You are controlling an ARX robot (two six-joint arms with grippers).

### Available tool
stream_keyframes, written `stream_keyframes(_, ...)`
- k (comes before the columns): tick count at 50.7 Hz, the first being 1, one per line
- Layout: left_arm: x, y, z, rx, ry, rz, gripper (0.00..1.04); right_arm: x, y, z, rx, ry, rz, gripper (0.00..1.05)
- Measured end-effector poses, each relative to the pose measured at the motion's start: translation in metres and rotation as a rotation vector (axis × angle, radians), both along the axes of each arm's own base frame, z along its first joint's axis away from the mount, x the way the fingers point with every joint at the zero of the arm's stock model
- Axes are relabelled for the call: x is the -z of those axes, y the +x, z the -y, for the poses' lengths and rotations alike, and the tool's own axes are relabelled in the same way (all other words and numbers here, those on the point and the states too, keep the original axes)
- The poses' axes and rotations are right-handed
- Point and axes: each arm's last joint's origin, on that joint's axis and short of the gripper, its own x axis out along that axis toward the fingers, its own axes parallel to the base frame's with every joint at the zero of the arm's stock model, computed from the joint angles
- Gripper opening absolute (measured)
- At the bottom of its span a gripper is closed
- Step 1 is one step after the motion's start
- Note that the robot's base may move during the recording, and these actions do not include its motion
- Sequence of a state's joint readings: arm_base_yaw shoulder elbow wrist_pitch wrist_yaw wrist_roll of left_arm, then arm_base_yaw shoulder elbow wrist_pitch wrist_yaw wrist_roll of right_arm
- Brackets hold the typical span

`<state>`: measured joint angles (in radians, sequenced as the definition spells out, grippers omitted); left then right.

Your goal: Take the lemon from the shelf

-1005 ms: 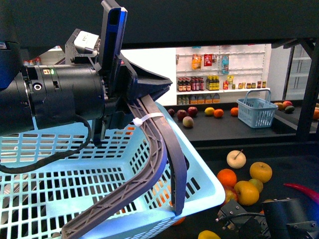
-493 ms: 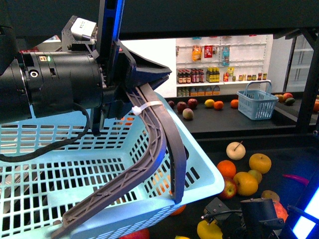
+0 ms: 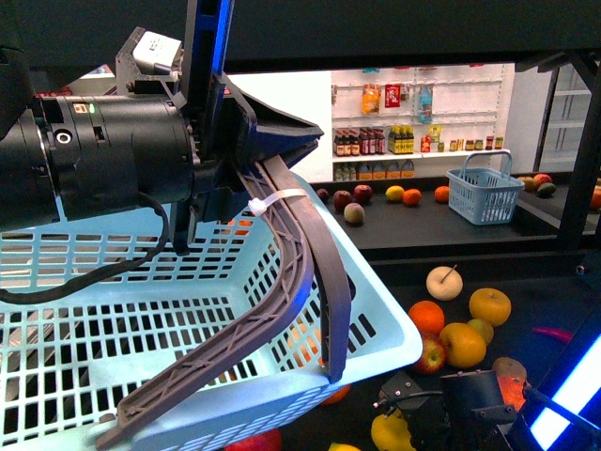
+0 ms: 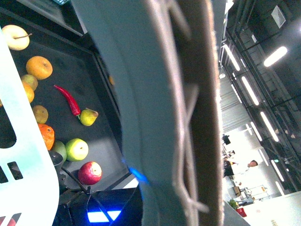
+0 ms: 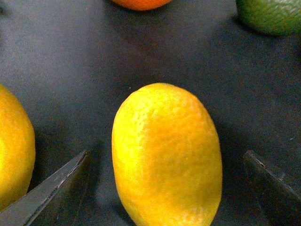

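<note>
Yellow lemon (image 5: 167,155) lies dead between wide-spread fingers (image 5: 56,190) of right gripper (image 5: 167,174), untouched; long axis along its reach. Right arm (image 3: 479,409) nearer.

No legible txt; labels on bottles (image 3: 376,143) too small.

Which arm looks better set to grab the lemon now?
The right. Its wrist camera shows the lemon lying on the shelf, centred between the open fingertips of the right gripper. The left gripper is occupied, closed on the basket handle.
</note>
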<state>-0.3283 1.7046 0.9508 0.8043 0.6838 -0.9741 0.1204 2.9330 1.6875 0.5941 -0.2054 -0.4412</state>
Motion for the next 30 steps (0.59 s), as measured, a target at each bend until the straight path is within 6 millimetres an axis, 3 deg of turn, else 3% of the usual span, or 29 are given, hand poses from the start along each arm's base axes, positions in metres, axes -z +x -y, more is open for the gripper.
stream_keyframes(6,0.0000,0.0000,0.0000,0.000,0.000,0.000,0.07,0.0028,-0.0005,0.0000,0.004,-0.002,-0.013,0.94)
stream_keyframes(22,0.0000,0.0000,0.0000,0.000,0.000,0.000,0.07,0.0024,-0.0003,0.0021,0.041,0.020,0.011,0.54)
stream_keyframes(30,0.0000,0.0000,0.0000,0.000,0.000,0.000,0.07,-0.0014,-0.0070,0.0080,0.091,0.055,0.015,0.49)
